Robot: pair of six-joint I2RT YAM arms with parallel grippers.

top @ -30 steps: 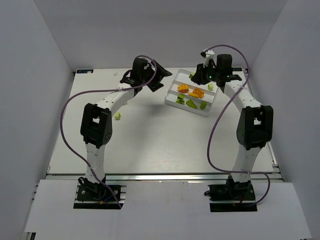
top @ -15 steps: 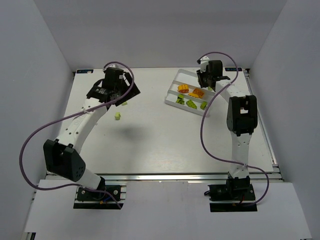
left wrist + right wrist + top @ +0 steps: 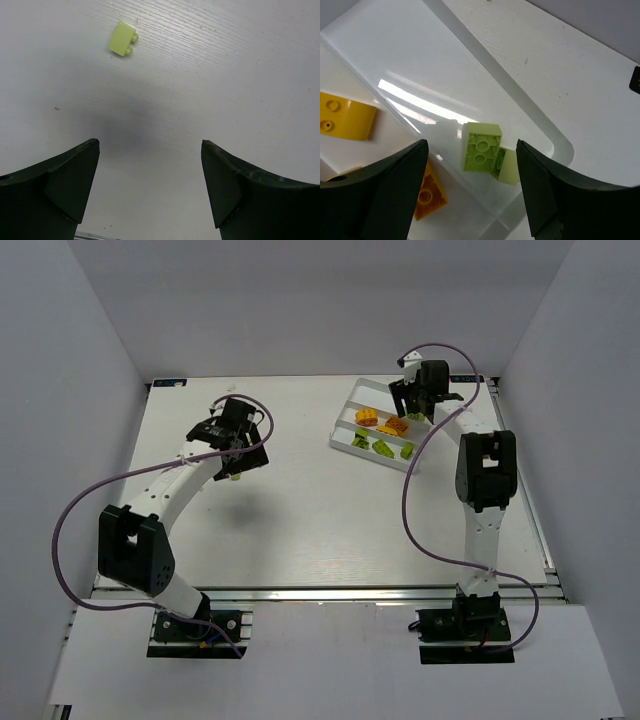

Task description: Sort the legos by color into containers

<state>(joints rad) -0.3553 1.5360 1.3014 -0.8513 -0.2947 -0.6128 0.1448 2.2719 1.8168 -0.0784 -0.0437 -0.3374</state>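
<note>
Pale green brick (image 3: 122, 44): lies alone on the white table (image 3: 225, 75), well apart from the tray. It is on its side with its two bumps pointing sideways.
Left claw (image 3: 149, 160): wide open and holding nothing. It hangs over bare table, and the pale green brick is up ahead and off to one side, not between the fingers.
What could go wrong on the left: if the claw goes straight down here it will close on nothing. If it comes in crooked, one finger may bump the little brick and flick it away. The brick is light and the table looks smooth, so I think it would slide easily.
White tray (image 3: 420, 65): its long slots are split by raised ridges.
Bright green brick (image 3: 481, 147): lies upside down at the end of one slot, touching a paler green one (image 3: 508, 167).
Orange bricks (image 3: 345, 122): sit in the next slot over, on the other side of a ridge.
Right claw (image 3: 471, 155): wide open and holding nothing, right above the two green bricks.
What could go wrong on the right: the two green bricks touch, so a squeeze may grab one and push the other out over the edge. A finger may also hit the ridge and shove the whole tray.
Mix-up worry: the top view shows more green bricks (image 3: 383, 448) in a different slot, so green could end up in two places.
</note>
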